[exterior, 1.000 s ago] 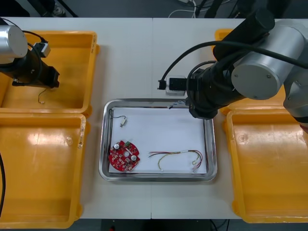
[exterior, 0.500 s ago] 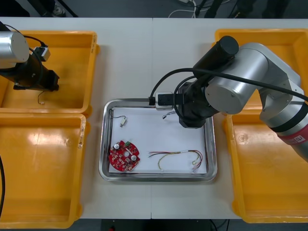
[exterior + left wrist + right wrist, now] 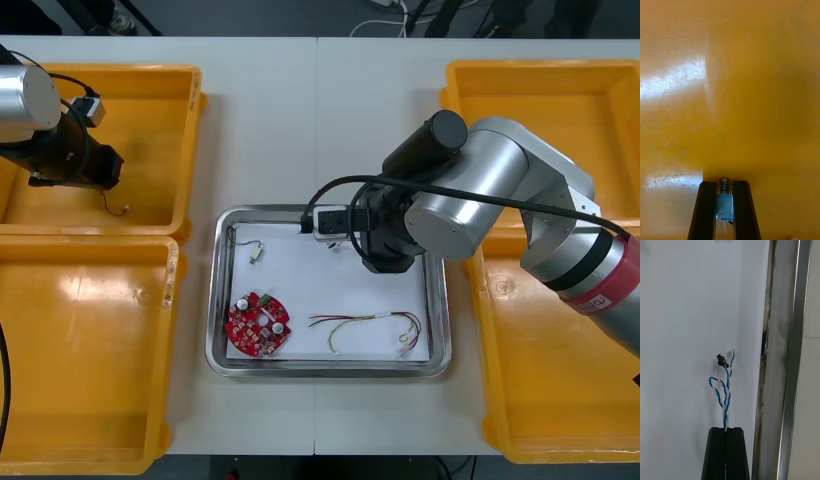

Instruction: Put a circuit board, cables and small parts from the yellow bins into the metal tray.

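My left gripper (image 3: 724,184) is shut on a small metal part (image 3: 724,204) just above the floor of the far left yellow bin (image 3: 150,90); in the front view the left gripper (image 3: 108,170) sits about midway across that bin. My right gripper (image 3: 726,428) is shut on a twisted blue and white cable (image 3: 725,388) that hangs over the white inside of the metal tray (image 3: 786,352), close to its rim. In the tray (image 3: 225,360) lie a round red circuit board (image 3: 258,323), a red and yellow cable (image 3: 370,325) and a short cable with a white plug (image 3: 252,251).
A thin cable (image 3: 118,208) trails from the held metal part in the far left bin. The near left bin (image 3: 90,350) and the two right bins (image 3: 560,380) flank the tray. My right arm (image 3: 450,200) covers the tray's far right corner.
My left gripper has shut on the small metal part. My right arm has swung left and lower over the tray with the blue and white cable. The thin cable in the left bin shifted right.
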You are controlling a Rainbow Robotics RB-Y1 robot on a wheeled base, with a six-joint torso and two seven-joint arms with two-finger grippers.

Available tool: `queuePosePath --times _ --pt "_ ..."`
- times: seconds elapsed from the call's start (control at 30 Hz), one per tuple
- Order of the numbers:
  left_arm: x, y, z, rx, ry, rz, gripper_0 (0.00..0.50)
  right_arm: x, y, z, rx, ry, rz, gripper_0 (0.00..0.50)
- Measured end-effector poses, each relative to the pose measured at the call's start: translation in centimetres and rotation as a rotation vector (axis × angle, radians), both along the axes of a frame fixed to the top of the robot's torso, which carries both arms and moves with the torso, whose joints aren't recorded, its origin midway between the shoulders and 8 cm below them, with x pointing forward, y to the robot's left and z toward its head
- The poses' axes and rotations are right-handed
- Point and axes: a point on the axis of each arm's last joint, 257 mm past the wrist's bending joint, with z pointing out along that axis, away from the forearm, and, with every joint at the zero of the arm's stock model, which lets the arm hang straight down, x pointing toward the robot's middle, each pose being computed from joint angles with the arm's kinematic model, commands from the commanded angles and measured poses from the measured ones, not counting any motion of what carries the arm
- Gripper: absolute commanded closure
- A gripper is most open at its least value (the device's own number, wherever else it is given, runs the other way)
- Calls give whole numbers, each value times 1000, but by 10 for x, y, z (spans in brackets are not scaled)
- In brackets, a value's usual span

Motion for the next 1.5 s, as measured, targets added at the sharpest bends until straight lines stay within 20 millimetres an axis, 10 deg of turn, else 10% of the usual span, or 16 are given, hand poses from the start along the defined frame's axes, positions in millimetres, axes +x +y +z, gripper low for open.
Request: queuePosePath --times 0.67,1.0,1.5 --pt "-7 -2 -2 -1 30 -5 500 -11 -3 -22 25 30 -4 494" --pt "-18 -21 27 49 61 -72 500 -11 -3 -24 25 30 -5 0" --pt "-53 -62 70 137 61 -213 500 -14 -20 -21 -11 66 -41 0"
